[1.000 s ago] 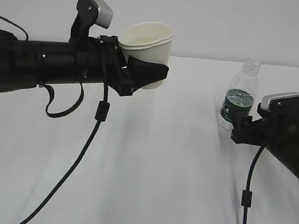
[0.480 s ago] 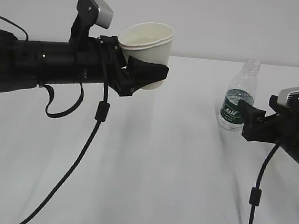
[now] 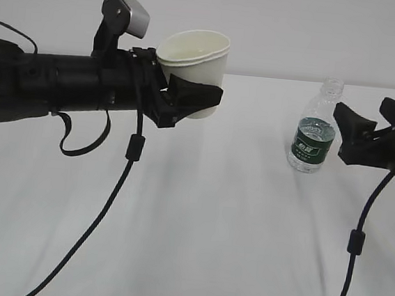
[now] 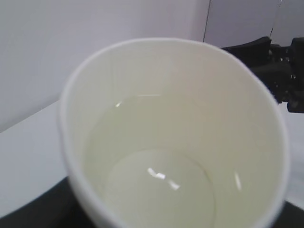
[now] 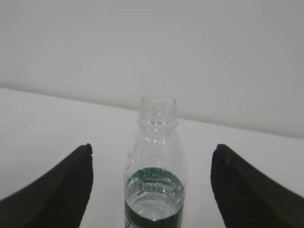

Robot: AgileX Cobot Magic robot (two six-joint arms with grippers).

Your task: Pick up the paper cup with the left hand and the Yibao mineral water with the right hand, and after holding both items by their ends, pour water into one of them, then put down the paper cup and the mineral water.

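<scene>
The cream paper cup hangs in the air at upper left, upright, with my left gripper shut on its lower half. In the left wrist view the paper cup fills the frame, holds clear water, and hides the fingers. The Yibao mineral water, a capless bottle with a green label, stands on the table. My right gripper is open just right of it and apart from it. In the right wrist view the Yibao mineral water stands between and beyond the spread black fingers, partly filled.
The white table runs back to a pale wall. Black cables hang from the left arm and the right arm toward the front edge.
My right gripper has drawn back to the right and risen, away from the bottle, which stays standing. The left arm and the cup have not moved.
</scene>
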